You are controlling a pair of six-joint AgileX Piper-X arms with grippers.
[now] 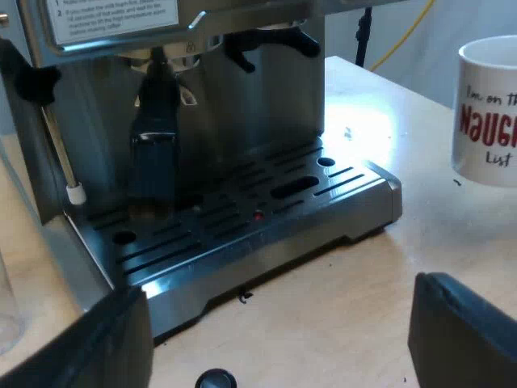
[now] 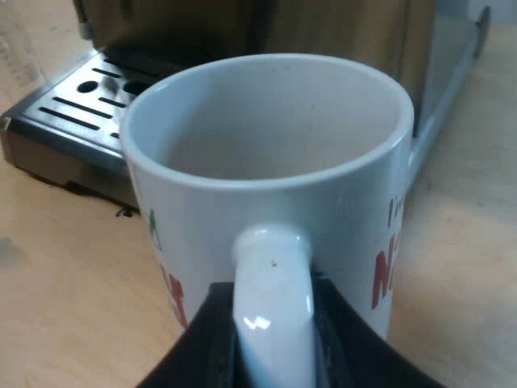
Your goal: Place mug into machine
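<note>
Our right gripper (image 2: 271, 323) clamps the mug (image 2: 266, 162) by its handle (image 2: 271, 275), one black finger pressed on either side of the white loop. The mug is upright and empty, with red lettering on its wall. Just beyond the mug from these fingers is a corner of the espresso machine's slotted drip tray (image 2: 73, 105). The mug is beside the tray, not on it. We cannot tell whether its base touches the desk (image 2: 65, 275).

Our left gripper (image 1: 279, 323) hovers low over the desk with its fingers (image 1: 460, 331) spread wide and nothing held between them. Straight ahead of them stands the espresso machine (image 1: 258, 105), its drip tray nearest the fingertips. Above the tray the holder's dark handle (image 1: 157, 137) juts from the machine's front, and a thin steam wand (image 1: 65, 162) with a white tip hangs to one side. A small black round object (image 1: 216, 378) lies on the desk between the spread fingers, too little of it in sight for us to name.
</note>
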